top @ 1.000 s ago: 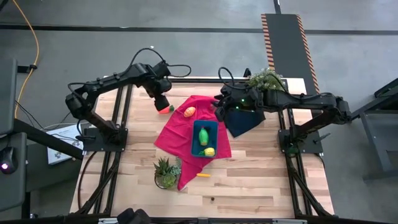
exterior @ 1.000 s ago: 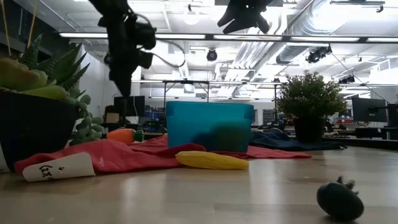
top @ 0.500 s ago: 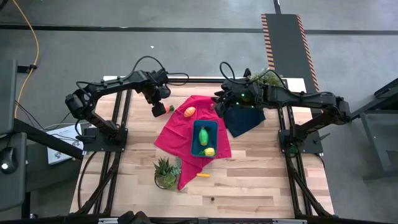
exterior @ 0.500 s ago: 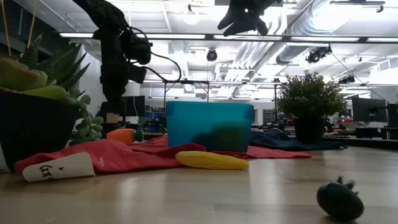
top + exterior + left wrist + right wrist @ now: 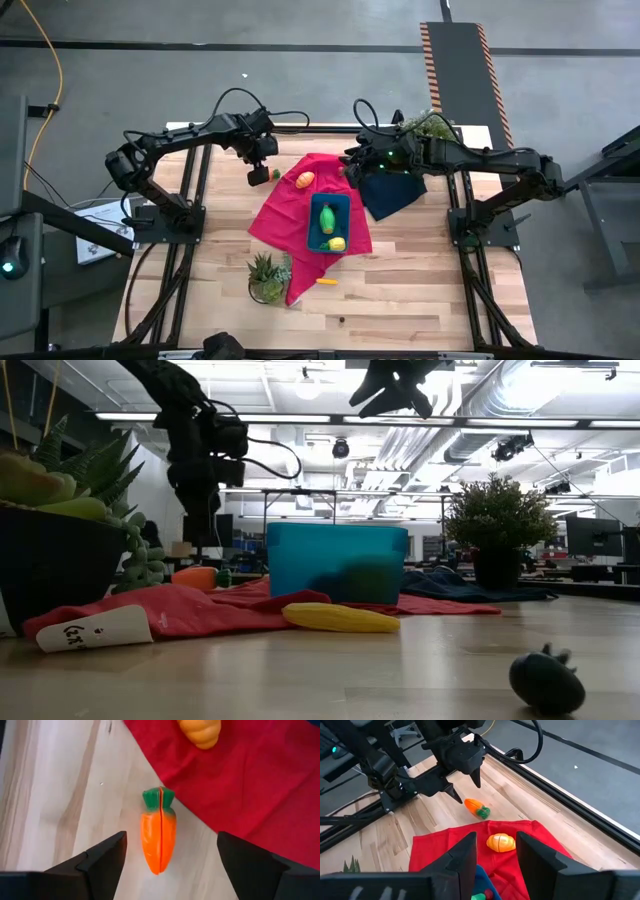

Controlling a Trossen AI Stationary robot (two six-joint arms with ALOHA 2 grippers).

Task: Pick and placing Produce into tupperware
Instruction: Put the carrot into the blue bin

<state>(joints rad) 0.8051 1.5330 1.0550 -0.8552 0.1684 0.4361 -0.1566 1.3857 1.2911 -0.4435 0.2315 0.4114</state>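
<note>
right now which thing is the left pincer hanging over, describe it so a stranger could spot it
Start at the red cloth on the wooden table and go to its far left edge. On bare wood, under the open left pincer, lies a toy carrot: orange with a green top, unlike the rounder orange-yellow piece on the cloth.

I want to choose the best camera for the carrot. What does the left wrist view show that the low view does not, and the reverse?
Only the left wrist view: that the toy carrot is lying on the bare wooden table, just off the red cloth, between the open fingers of the left gripper above it.

Only the low view: the teal tupperware, a yellow corn in front of it, the potted plants, and a dark round toy near the camera.

Both: the red cloth and the toy carrot.
</note>
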